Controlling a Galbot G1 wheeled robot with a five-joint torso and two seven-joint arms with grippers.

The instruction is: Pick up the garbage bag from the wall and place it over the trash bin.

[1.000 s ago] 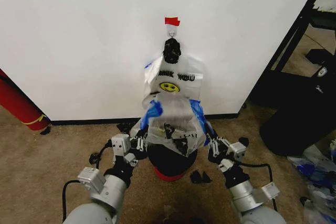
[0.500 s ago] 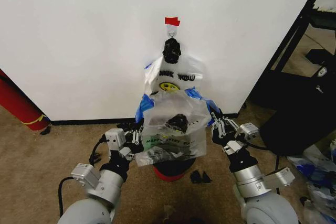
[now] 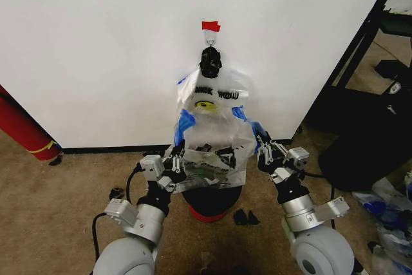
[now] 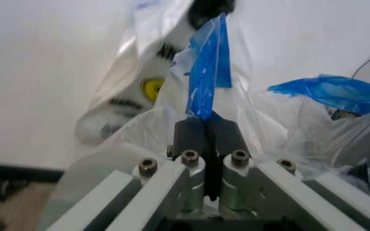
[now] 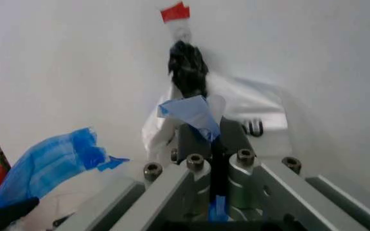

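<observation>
The see-through garbage bag [image 3: 215, 146] with blue patches is stretched between both grippers, in front of the wall [image 3: 96, 49] and just above the trash bin [image 3: 210, 199], a dark bin with a red base. My left gripper [image 3: 176, 161] is shut on the bag's left edge; in the left wrist view its jaws [image 4: 207, 144] pinch a blue strip [image 4: 205, 82]. My right gripper [image 3: 264, 151] is shut on the right edge, a blue flap [image 5: 191, 111] rising from it [image 5: 215, 144]. The bag's lower part hides the bin's rim.
A white "THANK YOU" bag [image 3: 217, 93] hangs from a hook [image 3: 210, 42] under red tape [image 3: 210, 26]. A red cylinder [image 3: 22, 130] leans at the left. A black rack [image 3: 370, 30] and dark bags [image 3: 370, 143] stand at the right. Small black pieces [image 3: 244, 217] lie on the carpet.
My right gripper has risen with the bag. Half a second ago both grippers held it spread wide; since then they have drawn inward and the bag hangs more bunched above the bin.
</observation>
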